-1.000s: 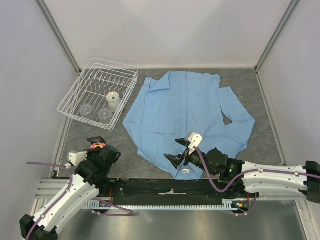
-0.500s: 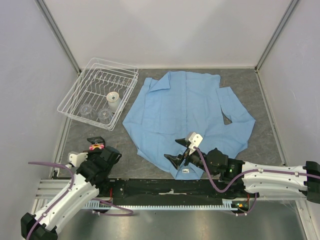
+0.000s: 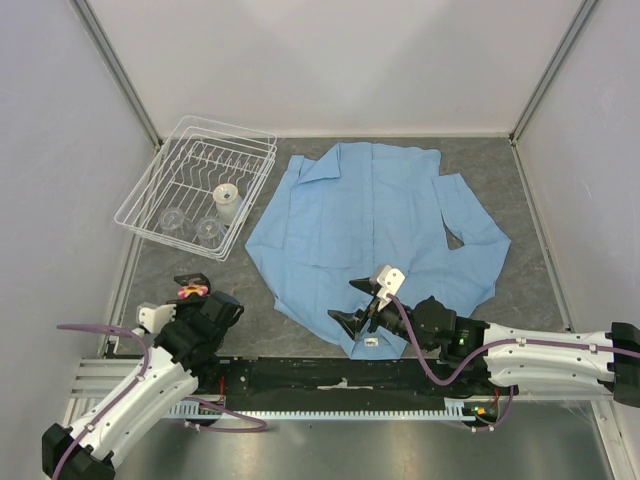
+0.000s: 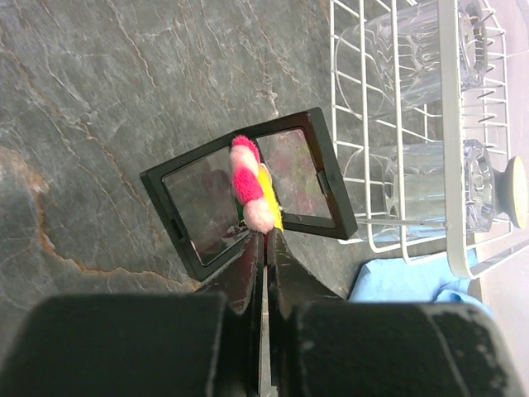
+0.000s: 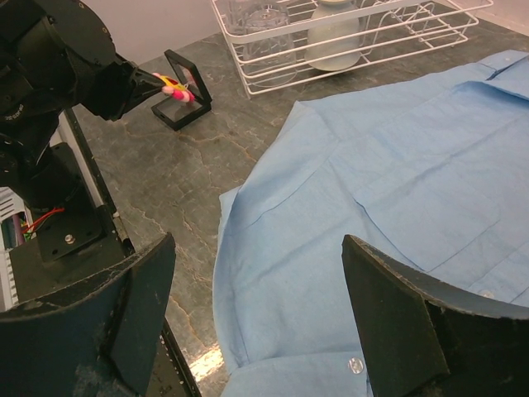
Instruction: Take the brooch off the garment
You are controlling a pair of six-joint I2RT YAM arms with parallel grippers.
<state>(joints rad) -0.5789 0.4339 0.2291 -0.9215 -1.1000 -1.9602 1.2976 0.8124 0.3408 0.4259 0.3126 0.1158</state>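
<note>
The brooch [image 4: 248,184], pink-red petals with a yellow centre, is held edge-on in my shut left gripper [image 4: 266,236], just above a small black framed box [image 4: 186,198] on the table. It also shows in the top view [image 3: 189,291] and in the right wrist view [image 5: 175,88]. The garment [image 3: 370,225], a light blue shirt, lies spread flat in the middle of the table, its collar end with the white label [image 3: 371,342] at the near edge. My right gripper [image 3: 355,305] is open and empty, well above the shirt's near collar end.
A white wire dish rack [image 3: 195,185] stands at the back left with clear glasses [image 4: 397,50] and a white cup [image 3: 227,200]. The black box [image 3: 190,285] sits near the left arm. Grey walls enclose the table on three sides.
The left gripper with the brooch has shifted slightly towards the near left, over the black box. The right arm has not moved.
</note>
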